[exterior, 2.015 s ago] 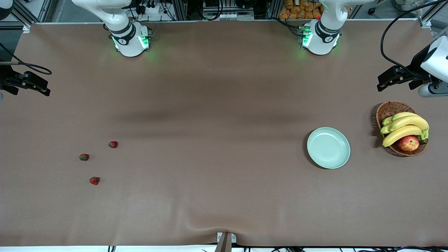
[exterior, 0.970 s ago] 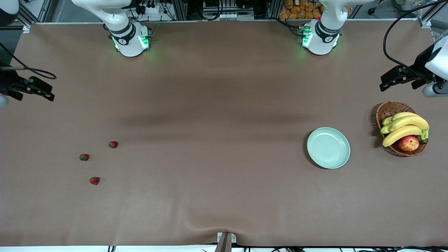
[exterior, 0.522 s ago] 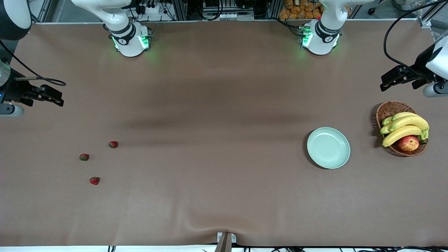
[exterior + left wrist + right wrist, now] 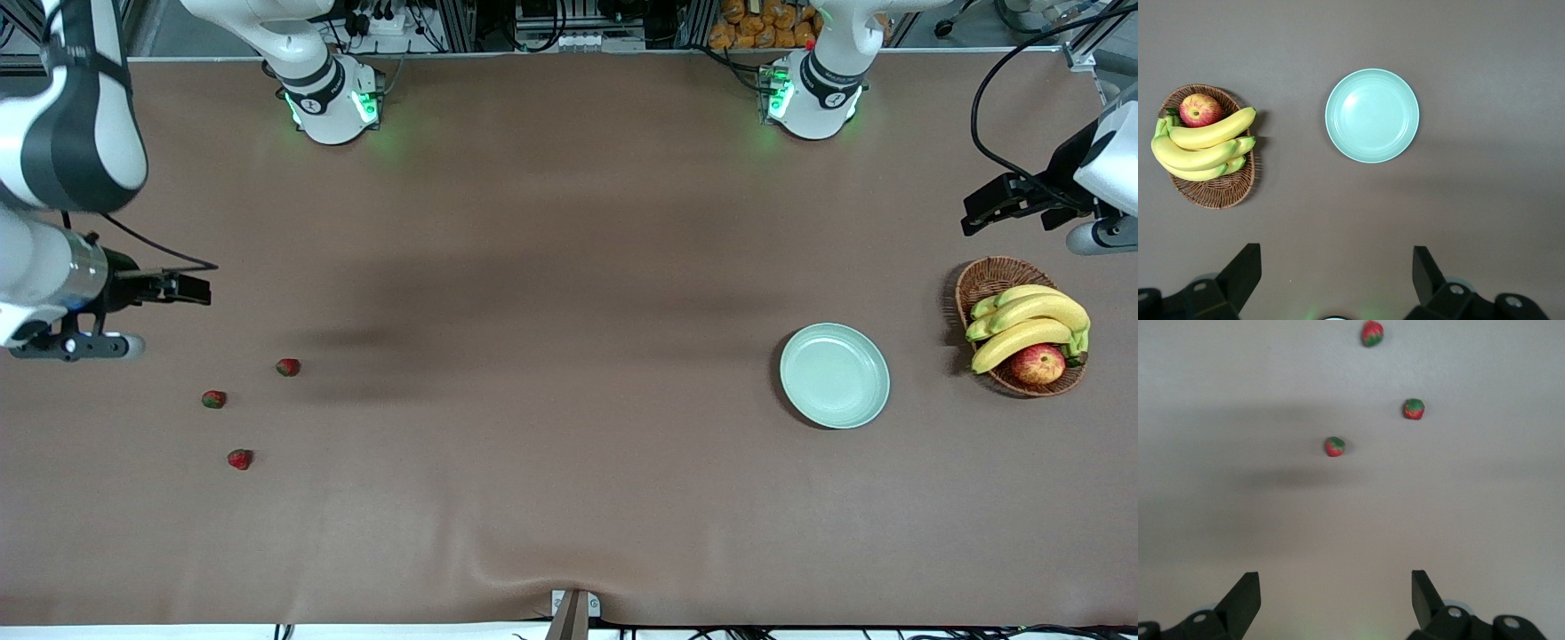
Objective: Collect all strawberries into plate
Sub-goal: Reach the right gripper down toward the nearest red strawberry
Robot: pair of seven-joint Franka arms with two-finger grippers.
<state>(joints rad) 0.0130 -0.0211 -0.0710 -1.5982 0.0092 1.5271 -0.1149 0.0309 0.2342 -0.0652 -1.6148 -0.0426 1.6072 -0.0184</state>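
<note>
Approach step is judged in hand; nothing is gripped. Three strawberries (image 4: 239, 459) are counted on the table (image 4: 533, 444) toward the right arm's end, well apart from the one empty plate (image 4: 834, 374). A descent over one berry is called for. The right gripper (image 4: 191, 289) hangs spread above bare table near them; the left gripper (image 4: 982, 212) waits, spread, over the table by one basket (image 4: 987, 280).

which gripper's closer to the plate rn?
Left. The left gripper hangs open over bare table by the wicker basket, at the plate's end. The right gripper is open at the other end, near the three strawberries.
</note>
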